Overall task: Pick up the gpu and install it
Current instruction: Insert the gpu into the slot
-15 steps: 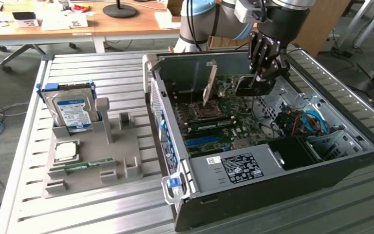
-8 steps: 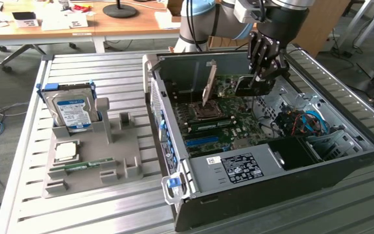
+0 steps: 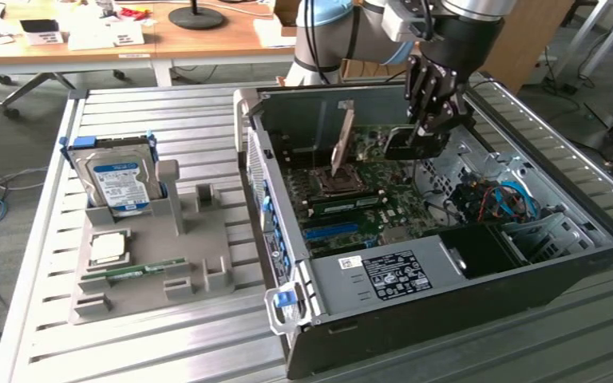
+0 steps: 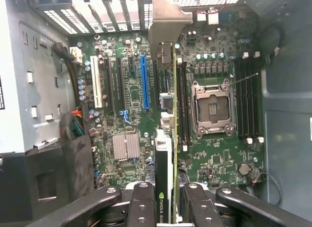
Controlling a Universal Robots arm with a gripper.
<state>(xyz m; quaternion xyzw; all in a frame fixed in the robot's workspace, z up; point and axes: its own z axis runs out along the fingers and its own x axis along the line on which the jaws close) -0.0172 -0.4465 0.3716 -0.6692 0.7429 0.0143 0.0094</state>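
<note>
My gripper (image 3: 431, 128) is shut on the gpu (image 3: 401, 144) inside the open computer case (image 3: 466, 279). The card hangs on edge above the green motherboard (image 3: 370, 209), and its long silver bracket (image 3: 342, 145) points toward the case's rear wall. In the wrist view the gpu (image 4: 164, 178) appears edge-on, dark face and thin green board, clamped between my fingers (image 4: 141, 205). Its bracket (image 4: 168, 22) is still short of the rear slot openings. The card lies over the board between the blue slot (image 4: 144, 83) and the CPU socket (image 4: 213, 107). I cannot tell whether it touches a slot.
On the exterior view's left, a grey fixture (image 3: 195, 251) holds an upright hard drive (image 3: 115, 179), a CPU chip (image 3: 109, 247) and a green memory stick (image 3: 136, 271). Cables (image 3: 504, 199) and a drive cage sit in the case's right part. Desks stand behind the slatted table (image 3: 179, 120).
</note>
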